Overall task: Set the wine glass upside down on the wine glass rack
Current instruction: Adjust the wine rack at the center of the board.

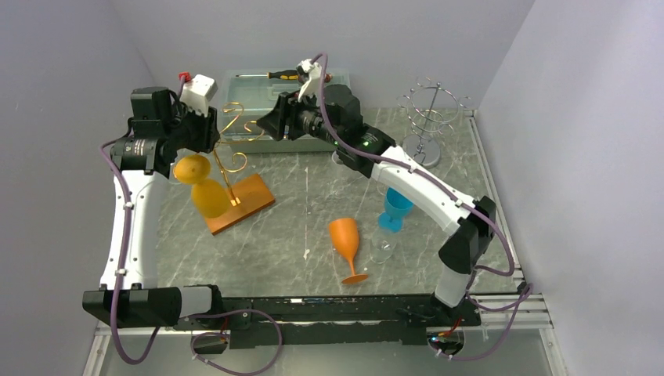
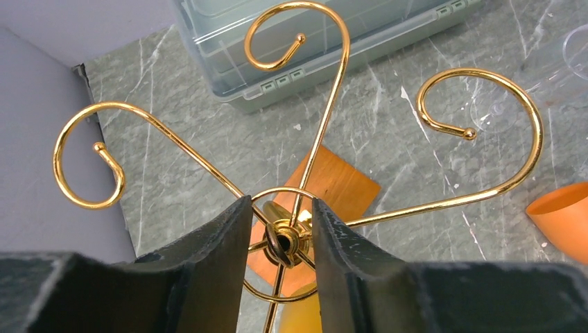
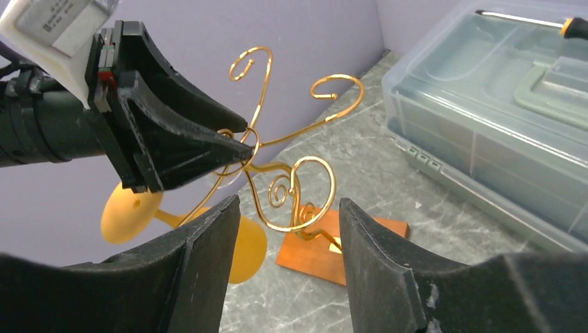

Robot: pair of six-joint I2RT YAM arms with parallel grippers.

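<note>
The gold wire wine glass rack point(image 1: 235, 160) stands on its wooden base point(image 1: 247, 205) at the table's left. A yellow wine glass point(image 1: 210, 197) hangs from it upside down, foot point(image 3: 128, 211) up and bowl low beside the base. My left gripper point(image 1: 211, 131) is over the rack's top. In the left wrist view its fingers point(image 2: 281, 205) straddle the brass hub point(image 2: 284, 239), slightly apart from it. My right gripper point(image 1: 265, 125) is just right of the rack, open point(image 3: 286, 205) with nothing between the fingers, facing the rack's spiral hooks point(image 3: 331, 182).
An orange wine glass point(image 1: 348, 243) lies on its side mid-table, with a clear glass point(image 1: 381, 249) and a blue glass point(image 1: 395, 207) to its right. A silver wire rack point(image 1: 429, 117) stands at the back right. A plastic box point(image 1: 258, 90) with a screwdriver point(image 1: 282, 75) sits behind.
</note>
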